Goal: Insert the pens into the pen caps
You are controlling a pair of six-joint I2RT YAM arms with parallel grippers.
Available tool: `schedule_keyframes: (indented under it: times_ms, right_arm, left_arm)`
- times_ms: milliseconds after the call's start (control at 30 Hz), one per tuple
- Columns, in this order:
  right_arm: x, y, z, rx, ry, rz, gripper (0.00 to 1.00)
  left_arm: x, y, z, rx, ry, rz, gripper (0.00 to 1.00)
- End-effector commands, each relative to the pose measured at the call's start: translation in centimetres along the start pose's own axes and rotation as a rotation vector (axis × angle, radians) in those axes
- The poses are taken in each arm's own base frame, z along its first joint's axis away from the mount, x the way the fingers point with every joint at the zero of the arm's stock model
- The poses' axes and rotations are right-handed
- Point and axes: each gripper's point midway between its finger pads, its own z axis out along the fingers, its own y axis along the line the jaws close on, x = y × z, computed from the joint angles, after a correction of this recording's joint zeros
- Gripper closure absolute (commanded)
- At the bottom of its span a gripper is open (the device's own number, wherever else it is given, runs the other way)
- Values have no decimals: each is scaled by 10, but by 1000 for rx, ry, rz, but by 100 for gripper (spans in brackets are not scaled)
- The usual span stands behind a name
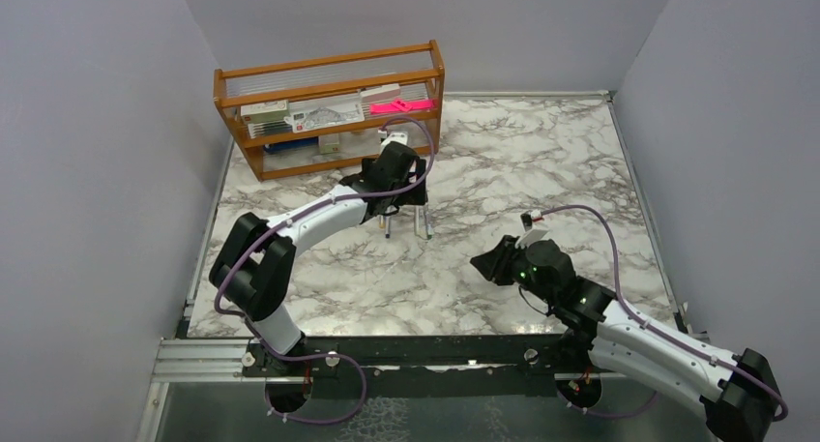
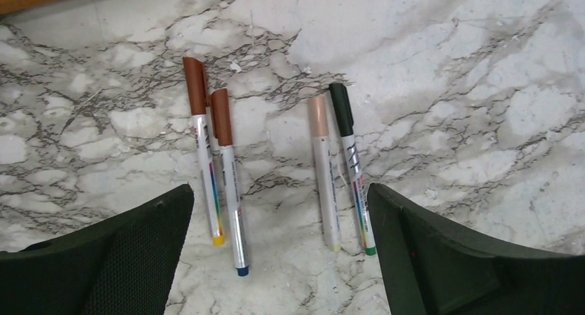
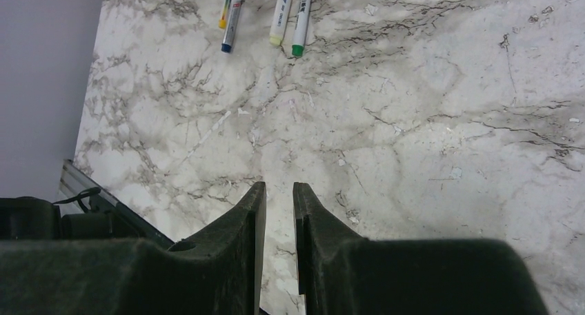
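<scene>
Four white pens [image 2: 207, 170], all capped (2 brown caps [image 2: 195, 84], peach cap [image 2: 318, 115], black cap [image 2: 341, 108]), lie in 2 pairs on marble table [image 2: 448, 87] under L gripper [image 2: 279, 191], wide open, empty. R gripper [image 3: 279, 191]: slit-wide gap, empty.

White shells and black joints on left arm [image 1: 324, 215] and right arm [image 1: 648, 345], purple cables [image 1: 584, 208] looping, matte black fingers [image 2: 103, 260].

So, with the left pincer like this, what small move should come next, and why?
Probably lift the left pincer clear: it is open and empty above four pens, all capped: two brown caps, a peach cap, a black cap.
</scene>
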Motion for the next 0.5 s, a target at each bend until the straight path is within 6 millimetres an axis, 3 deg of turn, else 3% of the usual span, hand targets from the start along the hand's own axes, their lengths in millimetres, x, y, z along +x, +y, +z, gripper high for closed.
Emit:
schedule_keyframes:
  times_ms: [0,100,167,467]
  right_arm:
    - [-3,6,0,-27,-9,-3,79]
    - [-3,3,-3,-17,-16,-4,79]
    - [-3,1,-6,-12,-21,-3,79]
    - [-4,-6,-9,11,-34,2,80]
  left_arm:
    - [7,28,6,-147,30,58,1]
    - [10,37,8,-190,27,59,1]
    - [23,41,18,-203,63,68,1]
    - [45,32,42,-161,121,73,1]
